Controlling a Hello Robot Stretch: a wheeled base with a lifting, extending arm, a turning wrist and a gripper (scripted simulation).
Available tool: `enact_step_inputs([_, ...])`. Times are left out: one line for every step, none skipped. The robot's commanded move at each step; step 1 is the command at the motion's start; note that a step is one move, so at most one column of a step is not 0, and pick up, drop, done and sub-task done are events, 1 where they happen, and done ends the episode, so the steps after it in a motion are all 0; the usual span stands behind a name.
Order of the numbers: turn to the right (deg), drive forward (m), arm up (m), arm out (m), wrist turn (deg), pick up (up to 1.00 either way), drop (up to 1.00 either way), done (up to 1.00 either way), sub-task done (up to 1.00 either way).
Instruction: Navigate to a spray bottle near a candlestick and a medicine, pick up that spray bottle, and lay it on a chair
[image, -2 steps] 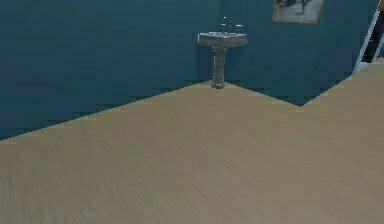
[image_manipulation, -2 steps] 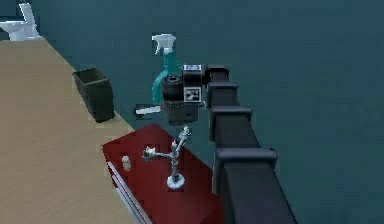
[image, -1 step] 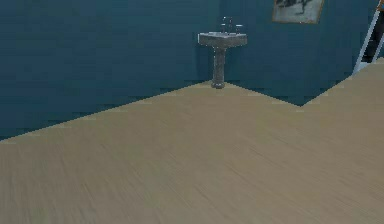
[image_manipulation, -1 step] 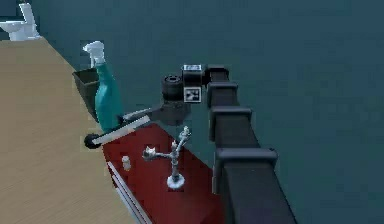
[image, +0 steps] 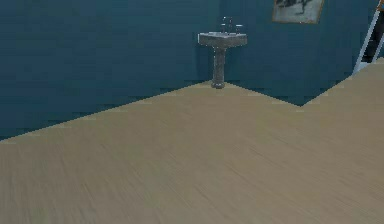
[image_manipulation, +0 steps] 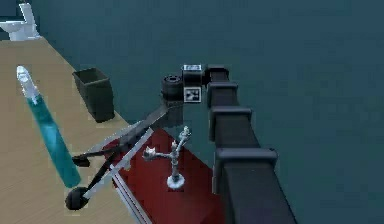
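Looking ahead, a broad stretch of tan wooden floor (image: 190, 160) runs up to dark teal walls (image: 90, 50). Right of the middle a grey pedestal sink (image: 222, 52) stands against the wall near a corner. Further right a framed picture (image: 298, 9) hangs high up, with a white ladder (image: 370, 45) at the edge.

Out to the side where the arm reaches, a white fixture (image_manipulation: 22, 20) sits in the far left corner. Below it a tall teal bottle (image_manipulation: 45, 125) with a white top leans over the floor, its lower end right at the tips of the gripper (image_manipulation: 79, 178). The bottle is held in the gripper, the jaws closed on it. A dark bin (image_manipulation: 95, 92) stands by the wall just beyond. The two thin fingers (image_manipulation: 120, 142) slant up to the gripper's dark body. Right of them a silver candlestick (image_manipulation: 177, 155) stands upright on a dark red top (image_manipulation: 165, 200), and the dark arm (image_manipulation: 240, 150) rises beside it to two white marker squares (image_manipulation: 192, 95)
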Motion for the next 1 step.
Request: enact_step_inputs([0.0, 0.0, 0.0, 0.0, -15.0, 0.0, 0.0, 0.0, 0.0])
